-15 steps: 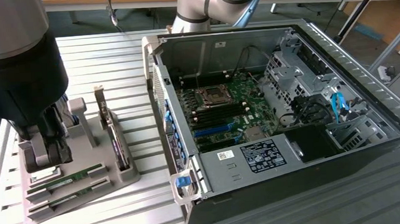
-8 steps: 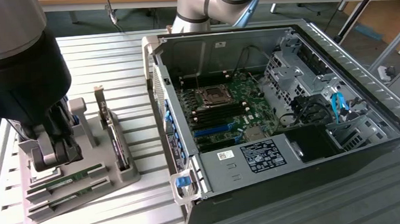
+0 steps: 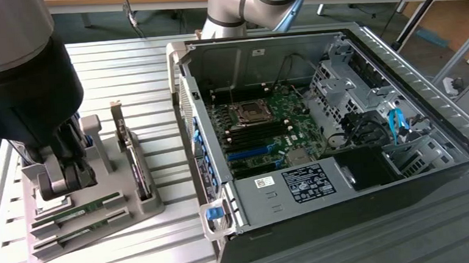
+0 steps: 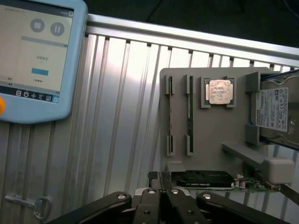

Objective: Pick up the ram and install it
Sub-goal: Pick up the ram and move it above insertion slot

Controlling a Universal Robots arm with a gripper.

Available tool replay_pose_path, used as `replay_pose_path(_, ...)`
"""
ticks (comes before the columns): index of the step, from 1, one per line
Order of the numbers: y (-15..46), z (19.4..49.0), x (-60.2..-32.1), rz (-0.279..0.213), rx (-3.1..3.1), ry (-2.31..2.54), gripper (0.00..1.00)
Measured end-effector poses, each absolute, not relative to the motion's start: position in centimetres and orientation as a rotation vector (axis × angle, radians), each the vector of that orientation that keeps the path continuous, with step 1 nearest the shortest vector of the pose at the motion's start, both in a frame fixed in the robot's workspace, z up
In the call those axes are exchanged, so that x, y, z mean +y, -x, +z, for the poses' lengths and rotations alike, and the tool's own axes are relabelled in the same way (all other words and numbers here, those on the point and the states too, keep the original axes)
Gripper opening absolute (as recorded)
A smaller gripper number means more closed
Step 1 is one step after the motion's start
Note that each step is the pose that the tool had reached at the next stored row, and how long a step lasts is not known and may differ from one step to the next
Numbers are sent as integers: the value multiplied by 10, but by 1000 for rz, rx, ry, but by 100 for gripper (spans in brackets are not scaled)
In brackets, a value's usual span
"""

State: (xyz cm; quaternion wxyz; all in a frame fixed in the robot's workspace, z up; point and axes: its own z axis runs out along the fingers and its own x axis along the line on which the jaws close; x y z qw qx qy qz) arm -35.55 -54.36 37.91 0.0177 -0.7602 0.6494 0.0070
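though tight together, hand (image 4: 162,201) above the grey tray (image 4: 210,135), ram (image 4: 190,109) apart in its slot

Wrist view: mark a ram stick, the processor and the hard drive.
ram stick (image 4: 190,112), wrist view, middle of its green edge
processor (image 4: 219,92), wrist view, centre of metal lid
hard drive (image 4: 273,108), wrist view, white label

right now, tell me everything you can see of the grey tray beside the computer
The tray is a flat grey slab, plastic by the look, with raised clips and brackets for parts. It lies flat on the ribbed metal table, at the exterior view's left of the open computer. Green ram sticks stand on edge in its two narrow slots, a processor sits in a square pocket, a hard drive rests in brackets, and a dark card sits along one edge.
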Motion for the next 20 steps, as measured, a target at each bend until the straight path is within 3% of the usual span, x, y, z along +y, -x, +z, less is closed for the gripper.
replay_pose_path(4, 356, 379, -546, 79, 1989, 2328, 11)
replay_pose_path(15, 356, 379, -546, 79, 1989, 2327, 11)
replay_pose_path(17, 356, 379, -546, 79, 1989, 2327, 24)
replay_pose_path(20, 356, 379, -546, 79, 1989, 2327, 25)
